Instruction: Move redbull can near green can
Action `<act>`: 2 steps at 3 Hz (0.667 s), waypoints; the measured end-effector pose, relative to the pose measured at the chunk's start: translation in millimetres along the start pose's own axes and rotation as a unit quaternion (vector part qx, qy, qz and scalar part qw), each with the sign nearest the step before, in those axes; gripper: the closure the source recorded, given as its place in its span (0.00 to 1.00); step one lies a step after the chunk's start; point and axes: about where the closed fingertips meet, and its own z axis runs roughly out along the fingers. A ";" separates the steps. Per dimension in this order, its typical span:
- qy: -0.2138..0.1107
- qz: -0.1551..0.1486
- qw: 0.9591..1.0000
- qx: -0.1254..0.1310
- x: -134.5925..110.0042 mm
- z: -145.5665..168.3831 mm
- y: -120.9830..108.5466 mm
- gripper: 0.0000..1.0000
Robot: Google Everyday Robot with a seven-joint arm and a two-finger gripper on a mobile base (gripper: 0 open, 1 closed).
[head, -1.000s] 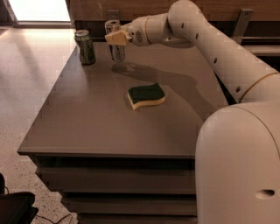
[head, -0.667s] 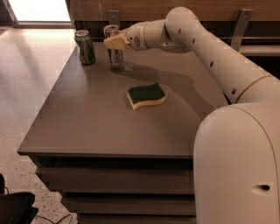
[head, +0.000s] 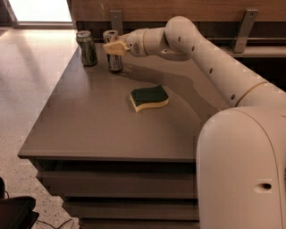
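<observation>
Redbull can (head: pixel 114 59): upright at the far left part of the counter (head: pixel 94 129), near the back edge. Slim silver body, shiny top showing above the grasp. Its base is at counter level; whether it rests there or is a hair above, cannot tell.

Gripper (head: pixel 115 47): at the can's upper half, reaching in from the right. Tan jaws closed narrow around the can, holding it.

Green can (head: pixel 87 48): upright, just left of the redbull can, a small gap between the two, not touching. Dark green with a silver top, slightly nearer the counter's left edge and back corner.

Arm (head: pixel 210 62): cream-coloured, stretching from the lower right, over the right side of the counter, up to the gripper. It casts a shadow on the surface beneath it.

Sponge (head: pixel 149 97): green top, yellow underside, lying flat near the middle of the counter, well apart from both cans, nearer the camera and to their right.

Robot body (head: pixel 243 174): large cream shell filling the lower right foreground.

Surroundings: pale speckled floor (head: pixel 27 94) to the left; wood panelling (head: pixel 178 8) behind the counter.
</observation>
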 end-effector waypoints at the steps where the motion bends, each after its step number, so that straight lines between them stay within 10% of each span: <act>1: -0.005 0.000 1.000 0.002 2.7 3.8 -0.1 1.00; 2: -0.012 -0.004 1.000 0.010 4.0 6.7 0.0 1.00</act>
